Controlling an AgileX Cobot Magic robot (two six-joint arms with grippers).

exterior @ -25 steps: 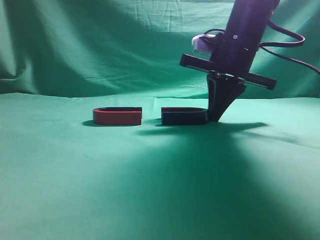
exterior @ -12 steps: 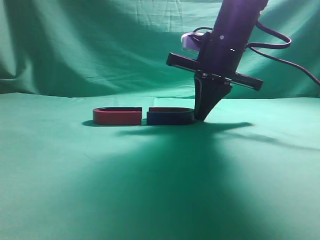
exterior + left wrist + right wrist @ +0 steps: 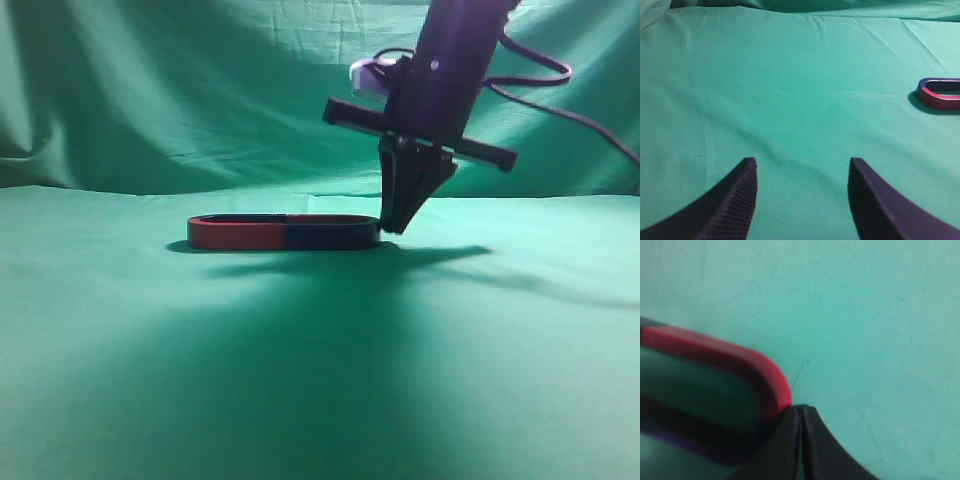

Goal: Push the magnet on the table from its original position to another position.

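Note:
The dark navy magnet (image 3: 330, 236) lies flat on the green cloth table (image 3: 320, 380), its open ends joined to the red-sided magnet (image 3: 235, 234), forming one long oval. My right gripper (image 3: 392, 228) is shut and empty, its tips against the navy magnet's curved right end. In the right wrist view the shut tips (image 3: 802, 409) touch the magnet's bend (image 3: 740, 370), which shows a red rim. My left gripper (image 3: 802, 162) is open and empty above bare cloth. The red-sided magnet's bend (image 3: 940, 95) shows at the right edge of the left wrist view.
A green backdrop curtain (image 3: 200, 90) hangs behind the table. A black cable (image 3: 590, 120) trails from the right arm to the right. Wrinkled green cloth spreads in front of and to both sides of the magnets.
My right gripper has pushed the navy magnet leftward. The gap to the red-sided magnet has closed and the two now touch end to end.

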